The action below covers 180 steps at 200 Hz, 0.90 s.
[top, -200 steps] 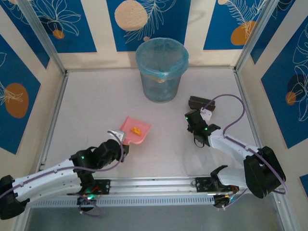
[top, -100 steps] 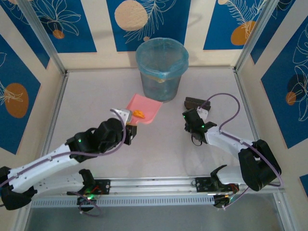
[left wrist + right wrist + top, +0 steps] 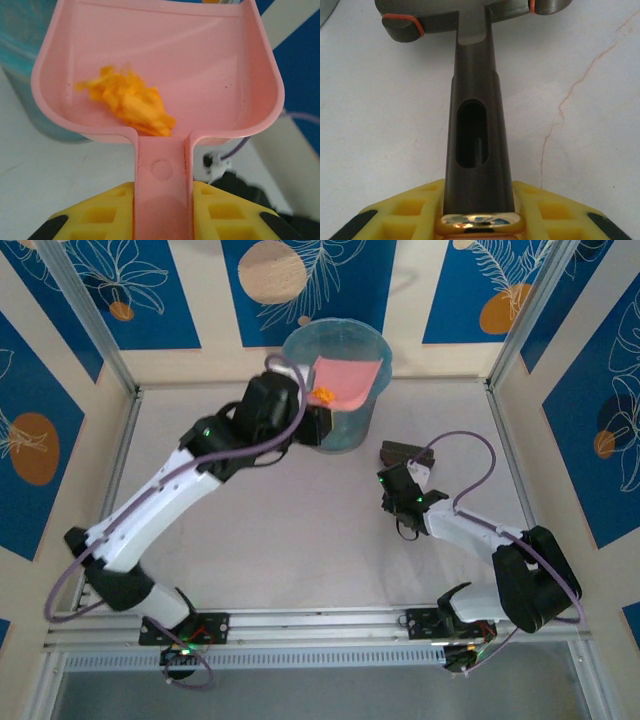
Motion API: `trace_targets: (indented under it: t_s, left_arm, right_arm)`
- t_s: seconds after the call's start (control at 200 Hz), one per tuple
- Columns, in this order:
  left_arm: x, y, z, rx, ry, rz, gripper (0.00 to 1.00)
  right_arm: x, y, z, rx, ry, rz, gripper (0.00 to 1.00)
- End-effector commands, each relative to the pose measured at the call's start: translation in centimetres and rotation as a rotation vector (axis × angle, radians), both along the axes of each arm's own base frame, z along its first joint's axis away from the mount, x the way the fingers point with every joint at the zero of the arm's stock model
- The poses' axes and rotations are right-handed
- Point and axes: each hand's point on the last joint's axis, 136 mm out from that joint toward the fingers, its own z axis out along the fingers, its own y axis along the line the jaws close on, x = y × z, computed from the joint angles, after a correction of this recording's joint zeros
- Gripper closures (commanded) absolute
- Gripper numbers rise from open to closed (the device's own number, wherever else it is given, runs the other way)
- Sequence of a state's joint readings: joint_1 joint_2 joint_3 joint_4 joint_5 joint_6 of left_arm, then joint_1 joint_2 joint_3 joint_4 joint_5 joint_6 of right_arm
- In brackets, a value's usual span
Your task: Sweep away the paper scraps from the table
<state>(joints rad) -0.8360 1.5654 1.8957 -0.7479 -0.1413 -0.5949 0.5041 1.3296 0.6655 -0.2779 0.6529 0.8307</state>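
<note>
Your left gripper is up at the bin, clamped on the handle of the pink dustpan. In the left wrist view the yellow fingers press on both sides of that handle, with the gripper shut tight on it. From the top camera, the pan hangs over the bin's open mouth, towards its right half, with the handle reaching back over the bin's near rim.

One orange paper scrap lies in the pan, and it is not in the bin yet. Up close, the scrap is a crumpled wad lying against the pan's back wall, right where the handle joins. The bin's blue liner shows past the pan's left edge.

Your right gripper is low on the worktop, to the right of the bin and nearer the arm bases. It is closed on the handle of a dark brush. The brush head lies flat on the surface just beside the bin's right side, not touching it. In the right wrist view the gripper squeezes the grey handle from both sides, and the pale worktop shows a thin crack line.
</note>
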Motion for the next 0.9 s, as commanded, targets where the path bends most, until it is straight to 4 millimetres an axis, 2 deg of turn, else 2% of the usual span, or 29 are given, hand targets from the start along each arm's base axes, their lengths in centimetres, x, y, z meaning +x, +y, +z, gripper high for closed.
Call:
trace_targets:
  t_s: [0.0,0.15,0.295,0.52,0.715,0.895]
  left_arm:
    - [1.4,-1.8,1.5,-0.162,0.143,-0.056,1.00]
    - [6.3,-3.3,1.8,-0.452,0.321,-0.061,1.00]
    - [9.9,-3.3,1.9,-0.587,0.367,-0.024,1.00]
    - [13.1,-2.0,2.8,-0.675,0.316,0.072,1.00]
    - [14.9,-2.3,0.8,-0.716,0.379,0.121,1.00]
    - [15.8,-3.2,0.0,-0.792,0.419,0.120,1.00]
  right_arm:
    - [1.2,0.6,1.4,0.005,-0.032,0.017,1.00]
    - [1.2,0.6,1.5,0.004,-0.035,0.022,1.00]
    - [1.2,0.6,1.7,0.002,-0.036,0.026,1.00]
    - [1.3,0.8,1.6,-0.002,-0.028,0.035,1.00]
    - [1.4,0.8,1.4,-0.012,-0.014,0.038,1.00]
    - [1.5,0.8,1.2,-0.022,-0.002,0.041,1.00]
